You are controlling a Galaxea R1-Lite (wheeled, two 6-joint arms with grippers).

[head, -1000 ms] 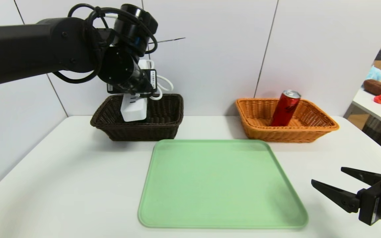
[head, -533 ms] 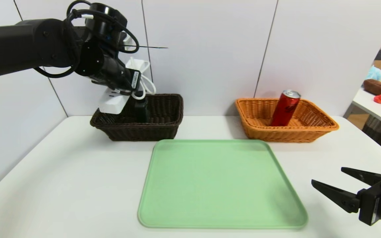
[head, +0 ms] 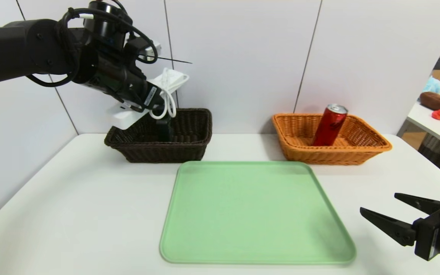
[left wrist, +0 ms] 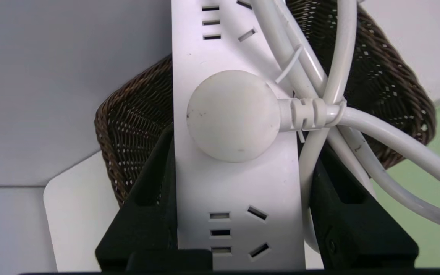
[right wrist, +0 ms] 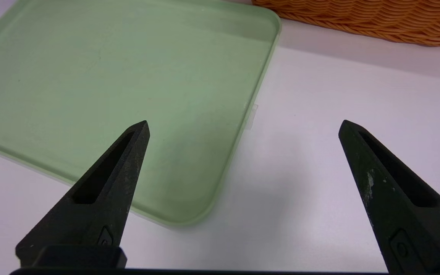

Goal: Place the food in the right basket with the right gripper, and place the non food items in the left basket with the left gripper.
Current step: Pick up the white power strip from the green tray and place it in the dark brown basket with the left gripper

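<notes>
My left claw (head: 143,100) is clamped on the long white power strip (left wrist: 239,126), held over the dark brown wicker basket (head: 189,147). I should lower it inside before letting go, minding its looped cord (head: 166,107). My right claw (head: 390,214) idles, spread apart.

White table (head: 71,198). Green tray (head: 256,214) at centre front. Behind it, dark basket (head: 159,149) at back left and orange basket (head: 330,152) at back right, well apart, near the wall.
</notes>
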